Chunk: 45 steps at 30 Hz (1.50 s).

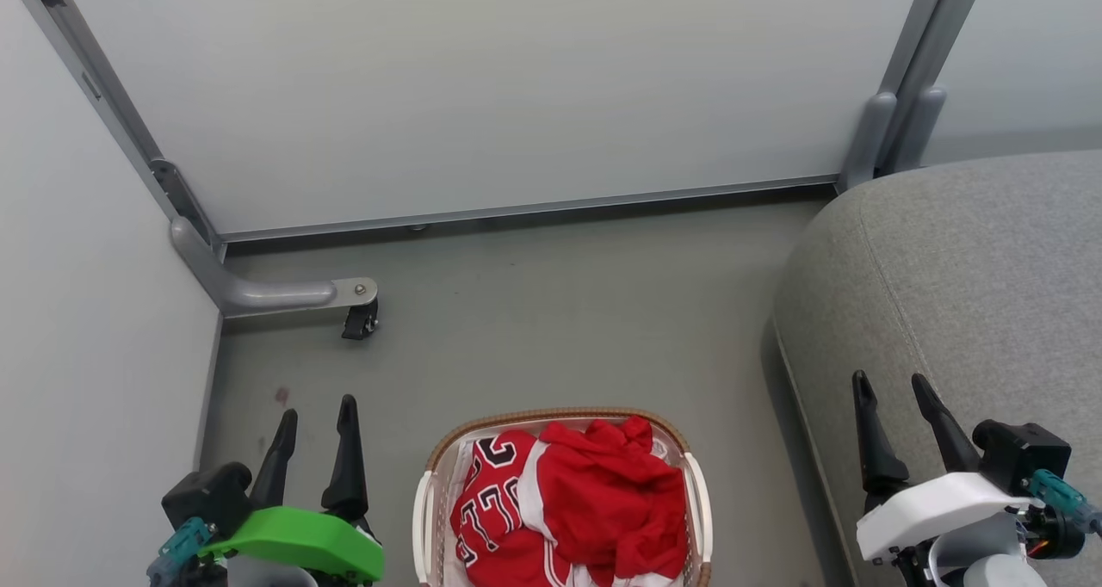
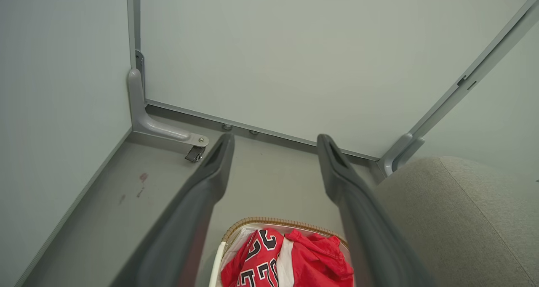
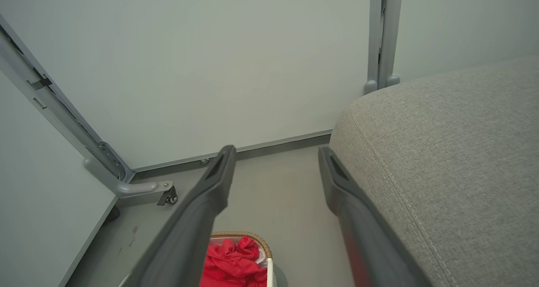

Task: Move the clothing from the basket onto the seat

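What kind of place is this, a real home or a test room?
Probably a staged test area, not a real home: pale partition panels on grey metal frames, one foot with a caster, enclose a grey floor. Inside stand a grey sofa seat and a laundry basket of red clothing.

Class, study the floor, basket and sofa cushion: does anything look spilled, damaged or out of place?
Nothing is spilled: the clothing lies crumpled but inside the basket, and the seat looks undamaged. The one oddity is a small reddish stain on the floor by the left partition.
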Motion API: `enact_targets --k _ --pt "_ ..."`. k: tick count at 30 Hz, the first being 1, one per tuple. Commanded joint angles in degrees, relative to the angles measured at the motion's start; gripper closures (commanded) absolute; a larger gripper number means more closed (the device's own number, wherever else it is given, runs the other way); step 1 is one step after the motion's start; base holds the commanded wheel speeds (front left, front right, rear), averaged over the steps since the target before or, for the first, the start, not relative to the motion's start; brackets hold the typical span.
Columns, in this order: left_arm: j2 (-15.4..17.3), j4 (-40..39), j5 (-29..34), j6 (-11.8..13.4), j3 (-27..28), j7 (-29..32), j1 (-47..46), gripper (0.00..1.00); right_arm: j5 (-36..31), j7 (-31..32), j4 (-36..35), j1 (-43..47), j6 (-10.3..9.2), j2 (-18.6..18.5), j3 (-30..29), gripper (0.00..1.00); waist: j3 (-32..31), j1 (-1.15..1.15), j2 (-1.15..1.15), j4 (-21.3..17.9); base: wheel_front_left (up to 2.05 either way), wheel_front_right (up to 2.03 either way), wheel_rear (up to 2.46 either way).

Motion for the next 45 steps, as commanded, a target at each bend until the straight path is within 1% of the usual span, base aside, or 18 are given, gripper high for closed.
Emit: enact_targets --k 1,12,30,39,45 --pt "0.4 0.0 1.5 0.1 -0.1 -0.4 -0.7 0.00 -1.7 -0.6 -0.1 -0.4 0.02 -0.4 0.1 0.00 0.0 0.00 0.00 0.1 0.00 0.00 0.00" --pt "0.4 1.3 5.8 0.1 -0.6 -1.8 -0.4 0.00 -7.6 -1.9 -0.1 0.5 0.02 -0.4 0.1 0.00 -0.1 0.00 0.00 0.2 0.00 0.00 0.00" --pt "0.5 3.4 12.3 -0.1 -1.9 -3.8 -0.1 0.00 -15.4 -3.9 -0.7 1.6 0.02 -0.5 0.3 0.00 -0.1 0.00 0.00 0.7 0.00 0.00 0.00" --pt "0.5 3.9 15.5 -0.2 -2.7 -4.7 -0.1 0.00 -18.7 -4.8 -0.8 1.7 0.02 -0.6 0.3 0.00 0.1 0.00 0.00 0.8 0.00 0.00 0.00" --pt "0.6 3.9 15.5 -0.2 -2.7 -4.6 -0.2 0.00 -18.5 -4.8 -0.8 1.6 0.01 -0.6 0.1 0.00 0.3 0.00 0.00 0.8 0.00 0.00 0.00"
